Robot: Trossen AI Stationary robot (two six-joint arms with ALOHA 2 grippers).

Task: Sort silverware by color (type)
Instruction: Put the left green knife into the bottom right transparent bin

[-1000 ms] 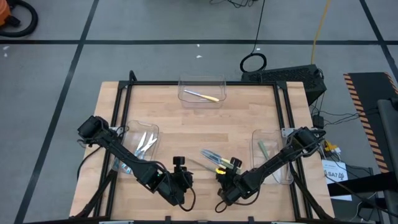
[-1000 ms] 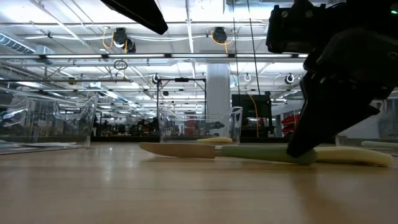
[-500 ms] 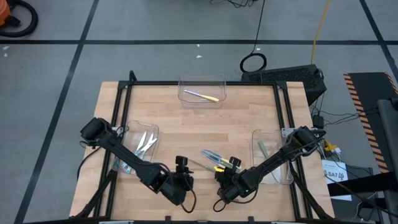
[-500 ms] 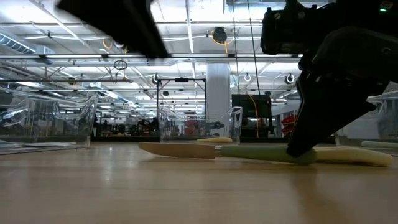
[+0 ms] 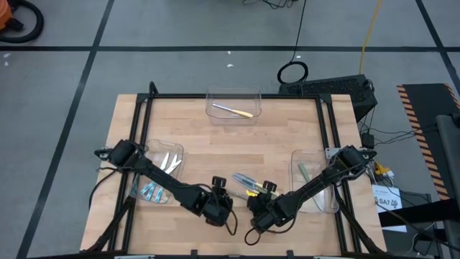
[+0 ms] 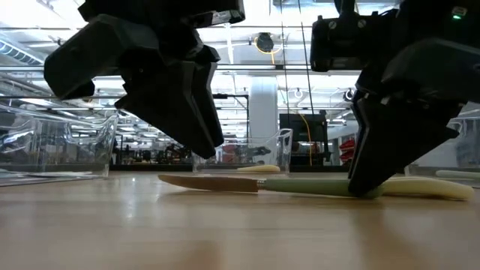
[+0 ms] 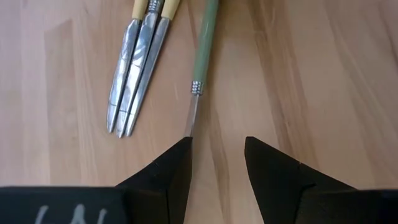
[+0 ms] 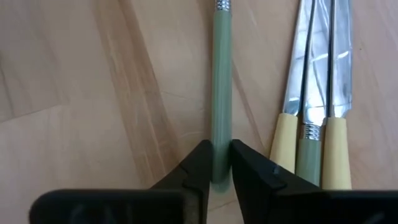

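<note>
Right hand point(image 8: 216, 163) pinches green handle's point(image 8: 221, 93) end on desk point(image 5: 287, 137); left hand point(image 7: 216, 163) open at its blade; three utensils point(image 8: 317, 87) beside.

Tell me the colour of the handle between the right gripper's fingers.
Green handle, clearest in the right wrist view.

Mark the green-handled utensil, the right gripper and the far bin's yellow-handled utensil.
green-handled utensil point(image 8: 221, 74): right wrist view, mid-handle.
right gripper point(image 8: 221, 163): right wrist view, between fingertips.
yellow-handled utensil point(image 5: 244, 113): high view, handle.
</note>
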